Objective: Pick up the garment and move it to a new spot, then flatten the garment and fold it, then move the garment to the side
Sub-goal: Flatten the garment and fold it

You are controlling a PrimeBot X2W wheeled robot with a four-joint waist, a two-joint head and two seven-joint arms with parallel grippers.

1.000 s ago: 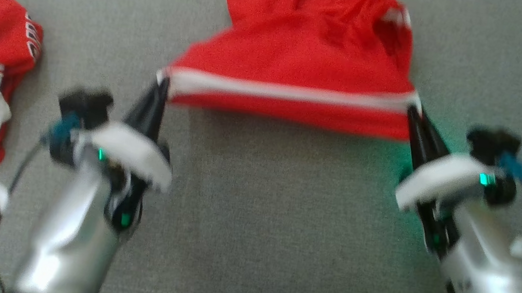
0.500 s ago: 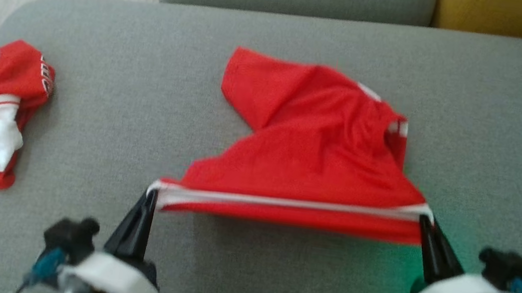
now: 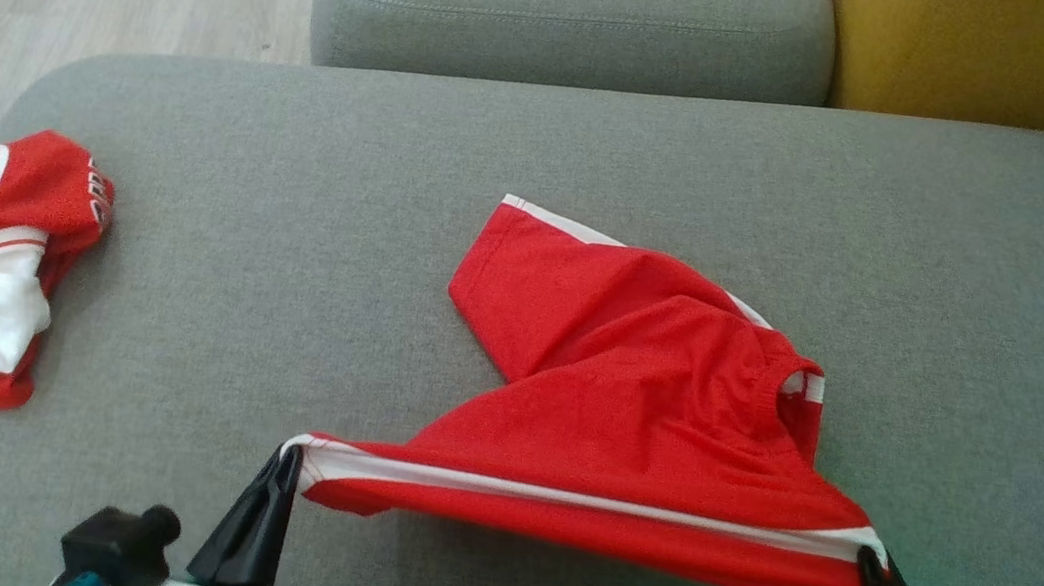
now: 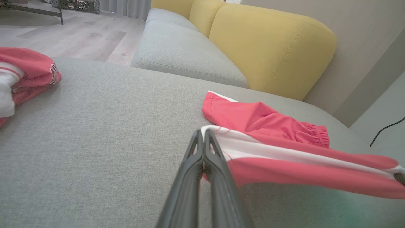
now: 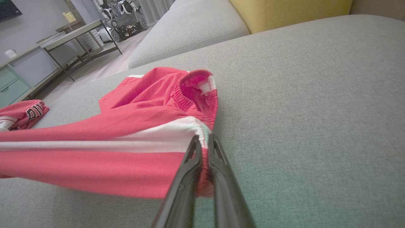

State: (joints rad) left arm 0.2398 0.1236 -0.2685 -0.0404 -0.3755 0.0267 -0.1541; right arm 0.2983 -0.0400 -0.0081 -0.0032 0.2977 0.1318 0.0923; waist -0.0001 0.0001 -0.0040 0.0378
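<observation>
Stretching side to side, the garment [image 3: 646,420] has its ends clamped in left claw [image 3: 291,456] and right claw [image 3: 868,558]

The head view looks steeply down on the grey seat [image 3: 218,223] from high above. Both wrist views sit low and close over it, facing the yellow backrest [image 4: 272,47]. All 3 views share the red garment [image 3: 646,420] and the seat around it.
</observation>
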